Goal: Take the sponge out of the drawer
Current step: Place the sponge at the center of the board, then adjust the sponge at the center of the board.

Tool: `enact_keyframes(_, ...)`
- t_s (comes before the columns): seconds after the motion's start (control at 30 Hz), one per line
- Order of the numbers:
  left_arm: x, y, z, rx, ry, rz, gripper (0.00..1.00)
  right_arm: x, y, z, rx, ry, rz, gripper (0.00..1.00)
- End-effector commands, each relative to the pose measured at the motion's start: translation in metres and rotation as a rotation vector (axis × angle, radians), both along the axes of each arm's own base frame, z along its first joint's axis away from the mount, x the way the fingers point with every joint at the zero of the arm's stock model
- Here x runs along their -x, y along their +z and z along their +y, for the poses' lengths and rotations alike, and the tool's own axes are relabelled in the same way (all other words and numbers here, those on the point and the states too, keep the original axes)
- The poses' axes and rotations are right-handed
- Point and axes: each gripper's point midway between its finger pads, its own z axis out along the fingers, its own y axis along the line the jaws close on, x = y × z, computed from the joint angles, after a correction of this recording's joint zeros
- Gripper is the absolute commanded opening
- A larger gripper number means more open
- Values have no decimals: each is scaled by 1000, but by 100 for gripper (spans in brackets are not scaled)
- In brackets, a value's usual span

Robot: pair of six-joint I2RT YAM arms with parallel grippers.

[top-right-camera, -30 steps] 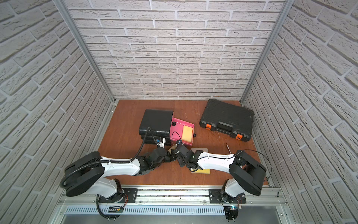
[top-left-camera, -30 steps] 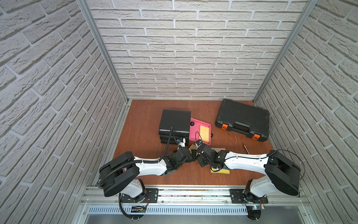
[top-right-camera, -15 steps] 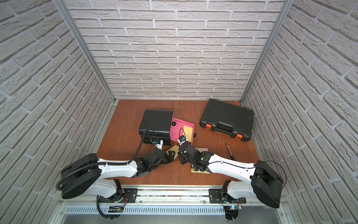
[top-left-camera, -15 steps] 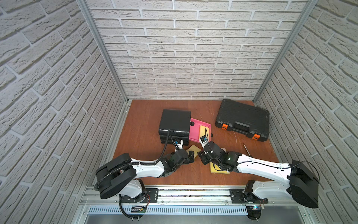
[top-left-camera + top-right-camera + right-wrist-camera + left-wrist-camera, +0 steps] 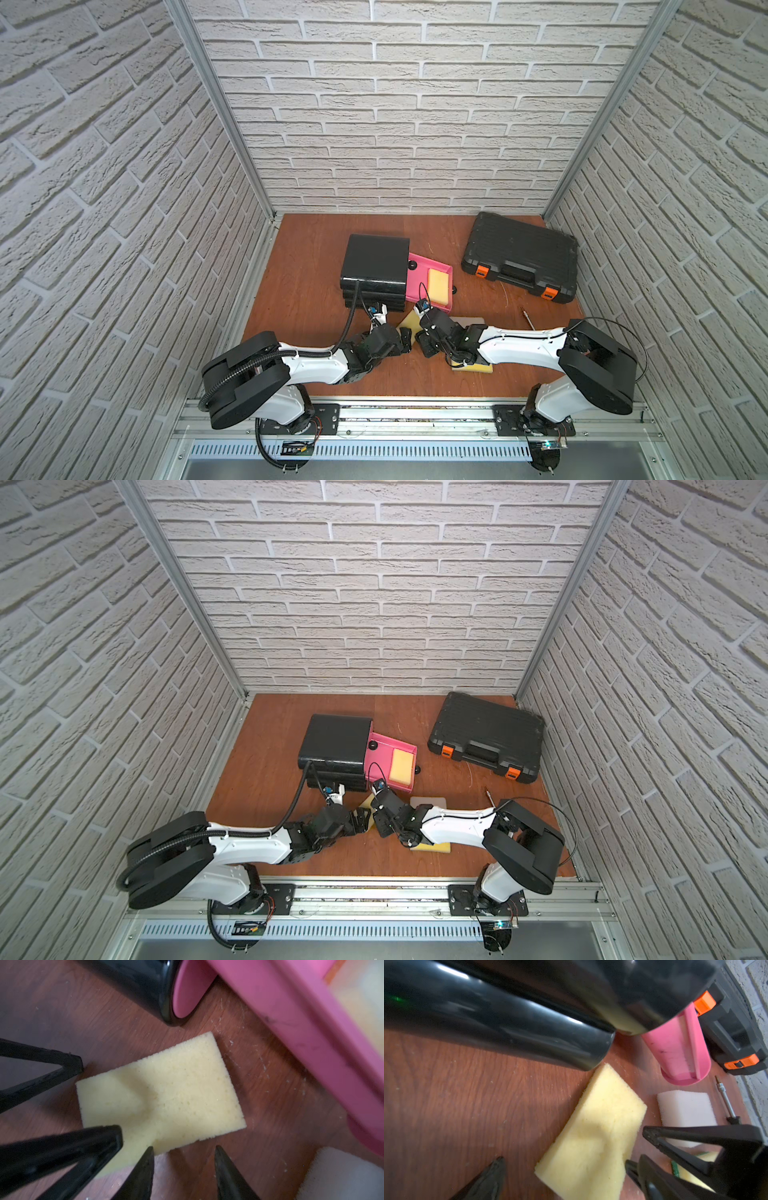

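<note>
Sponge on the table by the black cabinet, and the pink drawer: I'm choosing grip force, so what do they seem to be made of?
Sponge: soft open-cell foam, matte pale yellow. Fine pores show and a dent is pressed into its top.
Drawer: probably moulded plastic, smooth pink with a dull sheen, faint dark scuffs and thin straight walls. A painted material cannot be ruled out.

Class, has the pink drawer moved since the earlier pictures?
No. The pink drawer sticks out of the black cabinet just as far as before.
</note>
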Motion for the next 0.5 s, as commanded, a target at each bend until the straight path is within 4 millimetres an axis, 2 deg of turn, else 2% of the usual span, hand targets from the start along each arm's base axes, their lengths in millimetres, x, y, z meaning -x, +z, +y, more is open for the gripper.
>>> enact_keyframes(0.0, 0, 7, 13, 6, 45, -21, 98, -13, 24, 12, -38, -17, -77, 48)
enact_keyframes(0.27, 18, 12, 44, -102, 93, 13, 96, -21, 49, 7, 31, 1, -141, 48)
enact_keyframes(0.47, 22, 6, 47, -126, 91, 30, 95, -29, 46, 22, 91, 81, -147, 48)
